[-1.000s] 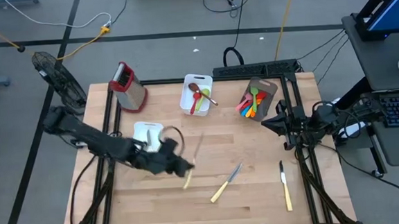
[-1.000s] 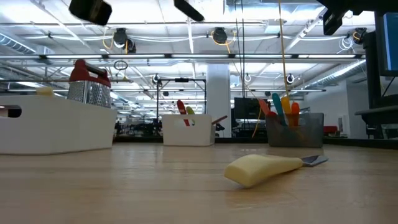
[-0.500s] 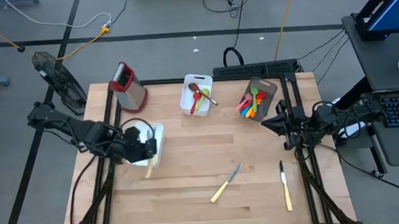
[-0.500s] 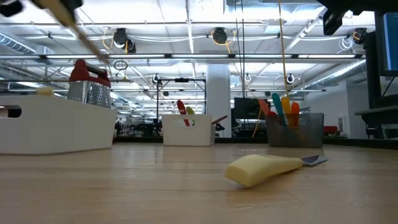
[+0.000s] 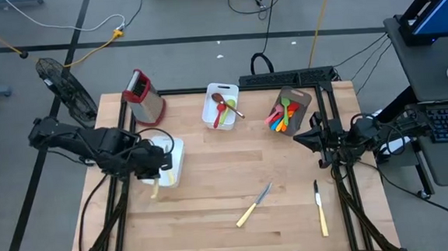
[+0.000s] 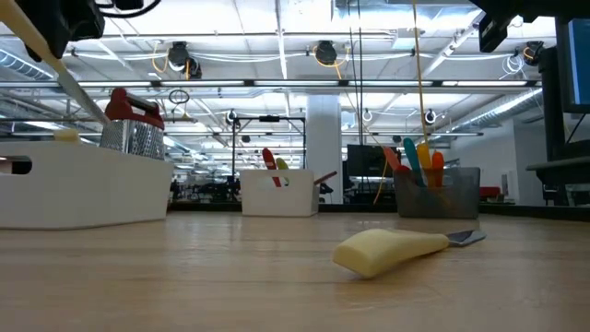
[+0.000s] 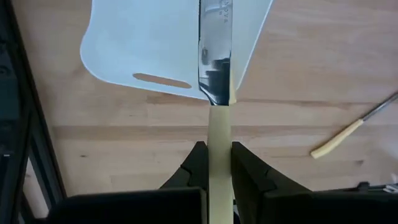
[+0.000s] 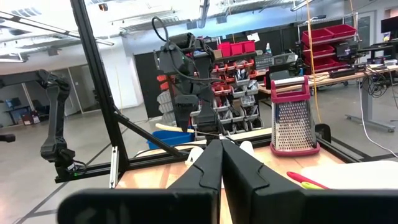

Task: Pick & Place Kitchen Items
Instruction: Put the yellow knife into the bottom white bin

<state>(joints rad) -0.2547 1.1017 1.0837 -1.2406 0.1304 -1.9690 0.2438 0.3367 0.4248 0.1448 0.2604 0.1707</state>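
My left gripper is shut on a cream-handled knife above the white tub at the table's left. The blade reaches out over the tub, and the handle end sticks out on the near side. In the low view the knife slants across the top left corner. My right gripper waits shut and empty at the table's right edge, and shows in its wrist view. Two more cream-handled knives lie flat on the table at the near right. My left gripper pinches the knife's cream handle between its two fingers, a little behind where the blade starts. The fingers lie along the knife. The knife is lifted clear, its blade over the white tub.
A red-topped metal grater stands at the far left. A second white tub with a red spoon and green utensils stands at the far middle. A brown holder with coloured utensils stands at the far right. Bare wood lies in the middle.
My left gripper has carried the knife from the table's middle toward the left edge, up to the white tub. The knife has stayed lifted clear and its handle end still points toward the near edge.
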